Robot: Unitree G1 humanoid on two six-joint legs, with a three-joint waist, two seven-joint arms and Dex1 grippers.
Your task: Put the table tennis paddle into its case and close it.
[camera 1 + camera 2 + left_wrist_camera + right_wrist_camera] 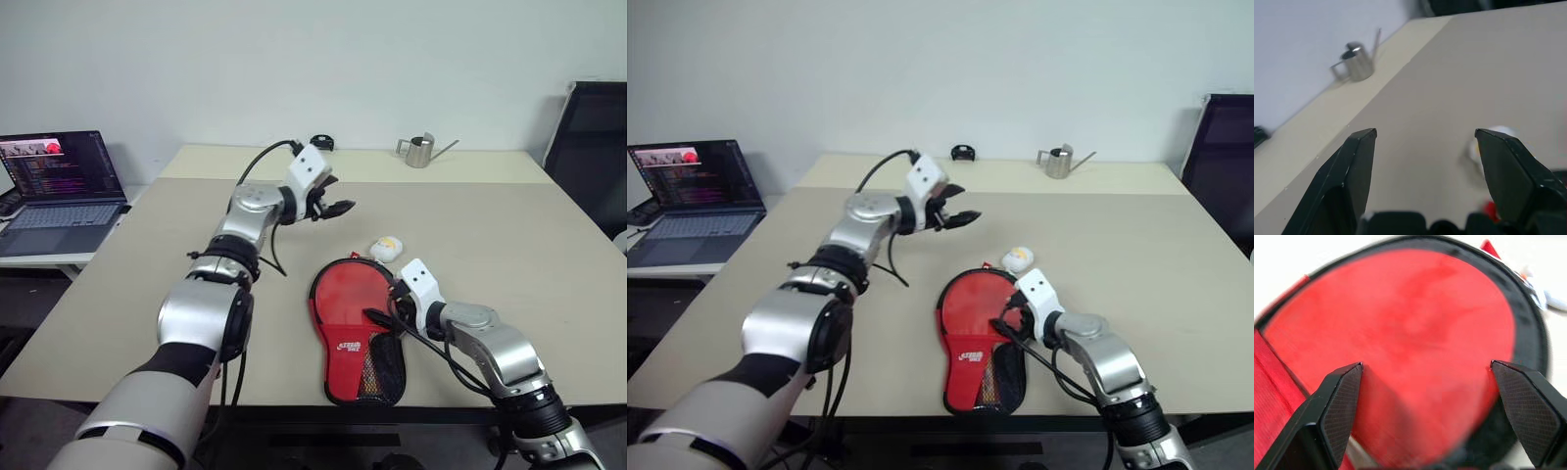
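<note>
**Red case flat on the table, both grippers spread and empty**

The case (351,328), a soft paddle-shaped pouch of red fabric edged with a black zipper rim, lies flat near the front edge of the matte beige table (509,245). Its narrow handle end, covered in black mesh, points toward the front edge. A white logo is printed on the red just above the mesh; the letters are too small to read. In the right wrist view a smooth round red face (1415,347) sits inside the black rim, with a strip of ribbed red fabric alongside it; whether that face is the table tennis paddle or the pouch's own panel cannot be told, and no wooden handle can be made out.

The right gripper (384,304) hangs over the right side of the case with its black textured fingers spread wide, holding nothing. The left gripper (333,204) is raised above bare table, well apart from the case, its fingers also parted and empty.

A small white rounded object (386,248) with a yellowish spot lies just beyond the case. A shiny metal watering can (421,150) stands near the far edge. An open laptop (61,186) sits on a side desk, its screen text illegible.
</note>
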